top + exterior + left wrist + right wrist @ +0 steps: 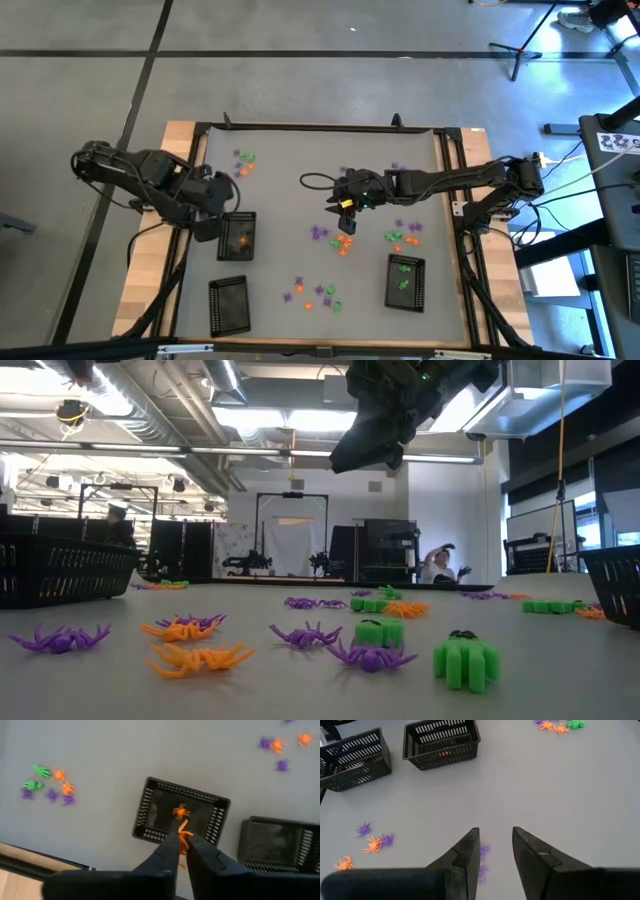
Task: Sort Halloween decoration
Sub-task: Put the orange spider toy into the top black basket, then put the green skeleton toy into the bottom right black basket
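1. Holding an orange spider (183, 836) in the left gripper (182, 851), fingers pinched together on it, directly above the tray with orange pieces (238, 236) at left-centre of the high view. One orange spider already lies inside that tray.
2. We judge the step in hand is the drop. We keep the gripper centred over the tray's floor, not over its mesh wall (144, 811), before we part the fingers.
3. We lower a little first if we can; the trinket is light and could bounce off the rim from a high release.
4. The empty-looking tray (228, 304) sits just below it in the high view. We don't drift toward it.
5. Right gripper (495, 851) hovers above the table centre with its fingers apart and nothing between them. Purple spiders (483, 851) lie just under its fingertips.
6. We judge purple is its next pick. We straddle one spider only, since the cluster there (330, 235) also holds orange ones close by.
7. Green pieces sit in the tray at lower right (405, 281). Loose trinkets remain at upper left (243, 163), bottom centre (312, 293) and right of centre (404, 233), so sorting is far from done.
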Motion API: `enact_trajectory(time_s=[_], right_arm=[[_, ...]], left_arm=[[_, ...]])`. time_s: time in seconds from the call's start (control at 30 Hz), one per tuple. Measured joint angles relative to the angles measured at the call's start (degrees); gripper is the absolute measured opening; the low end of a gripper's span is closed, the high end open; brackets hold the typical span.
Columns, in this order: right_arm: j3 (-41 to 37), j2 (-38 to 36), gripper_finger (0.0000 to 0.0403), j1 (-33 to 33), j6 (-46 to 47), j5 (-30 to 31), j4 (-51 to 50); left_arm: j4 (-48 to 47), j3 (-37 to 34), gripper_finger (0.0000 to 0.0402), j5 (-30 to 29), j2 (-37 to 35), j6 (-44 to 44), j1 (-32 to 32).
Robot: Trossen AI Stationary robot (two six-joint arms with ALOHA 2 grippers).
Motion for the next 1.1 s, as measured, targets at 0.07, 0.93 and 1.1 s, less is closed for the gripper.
enact_trajectory(time_s=[0.07,0.93,1.1], right_arm=[[0.00,0.00,0.0112,0.00,-0.03,0.00,0.01],[-0.04,0.00,0.0112,0.02,-0.09,0.04,-0.62],[-0.04,0.00,0.0112,0.02,-0.07,0.72,-0.96]], left_arm=[[-0.02,-0.02,0.0051,0.38,0.39,0.18,0.00],[25.50,-22.16,0.0153,-12.90,-6.38,22.43,12.14],[26.45,-24.35,0.0151,-12.20,-8.91,26.29,27.87]])
